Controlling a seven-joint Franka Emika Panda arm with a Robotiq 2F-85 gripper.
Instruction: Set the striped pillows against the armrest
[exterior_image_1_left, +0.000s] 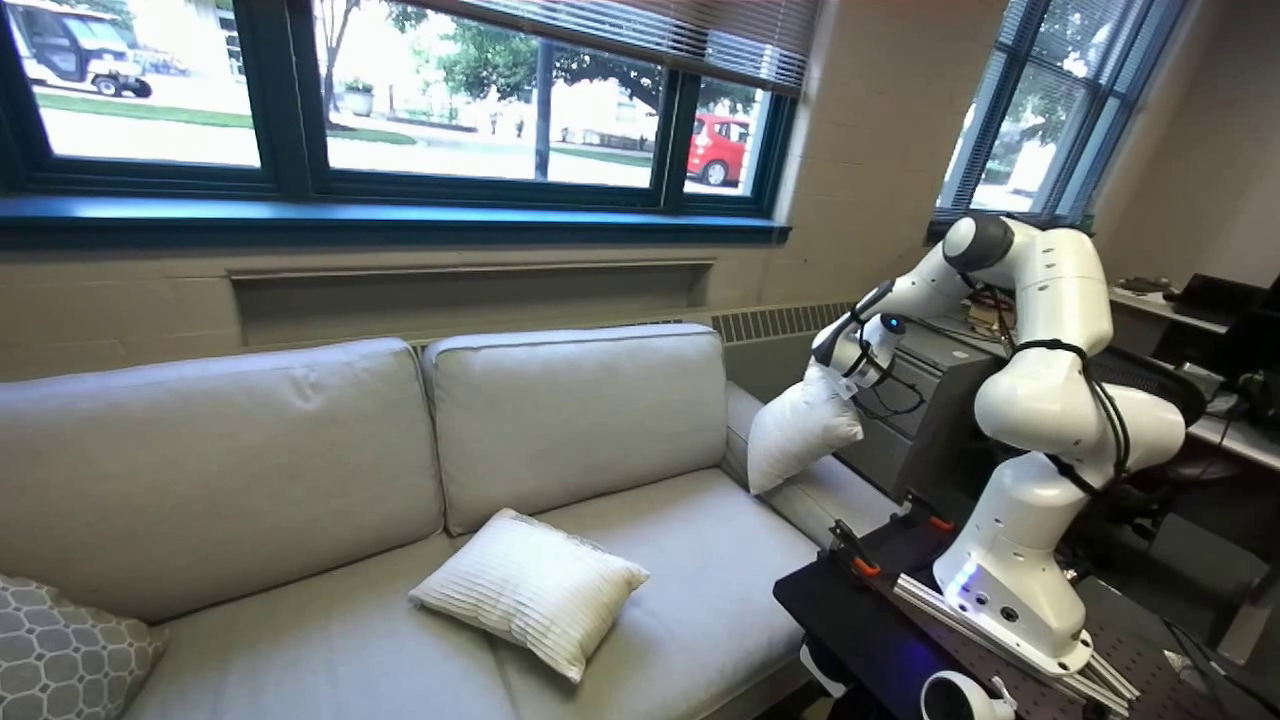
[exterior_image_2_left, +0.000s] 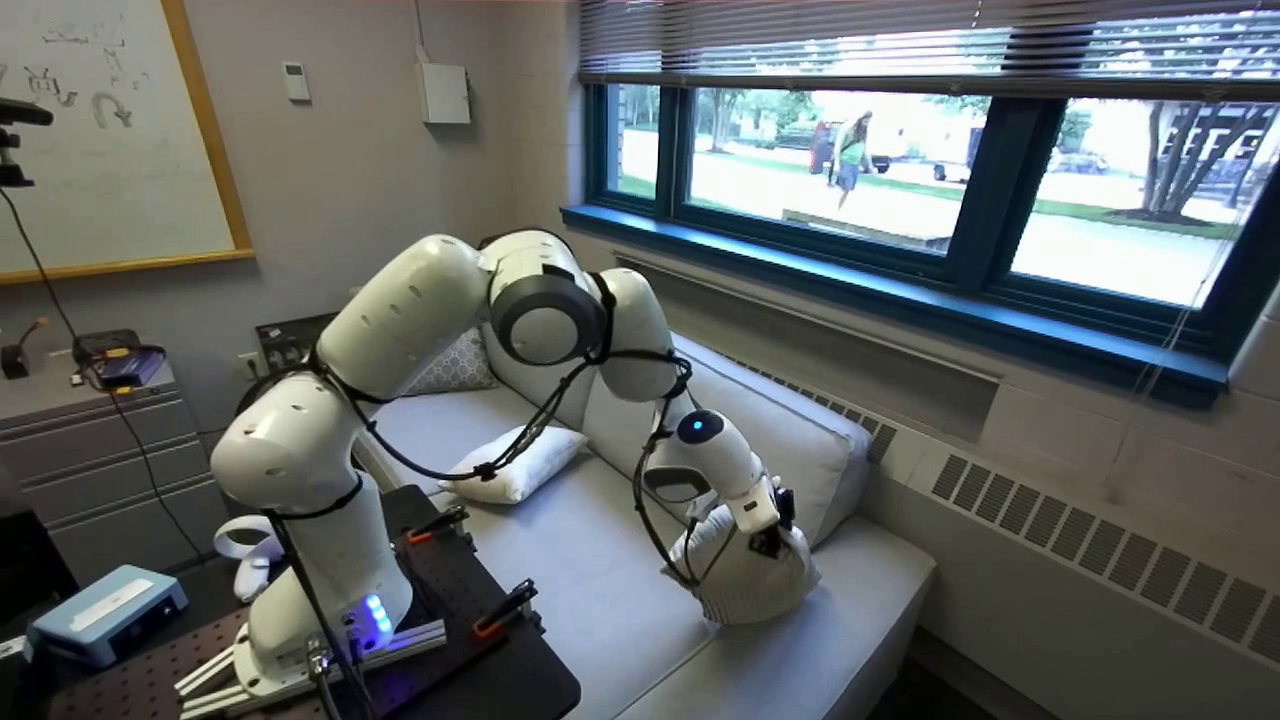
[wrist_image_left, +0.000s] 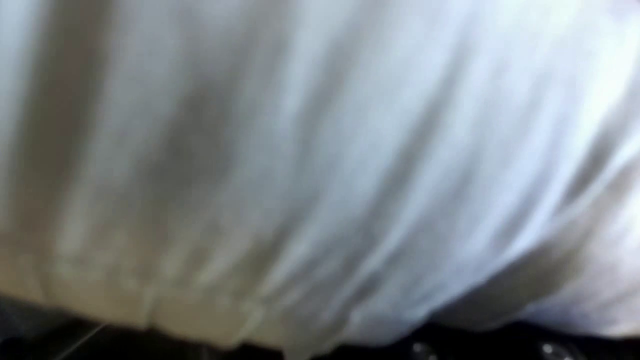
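Striped pillow (wrist_image_left: 320, 150), clamped in the Robotiq gripper (exterior_image_2_left: 768, 541), nearly fills the wrist view; both exterior views add its twin (exterior_image_1_left: 530, 590), an exterior view alone the whiteboard (exterior_image_2_left: 120, 180) at ten o'clock.

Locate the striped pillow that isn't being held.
In an exterior view, the loose striped pillow lies low, left of centre, across two seat cushions, between the grey patterned cushion at left and the armrest at right.
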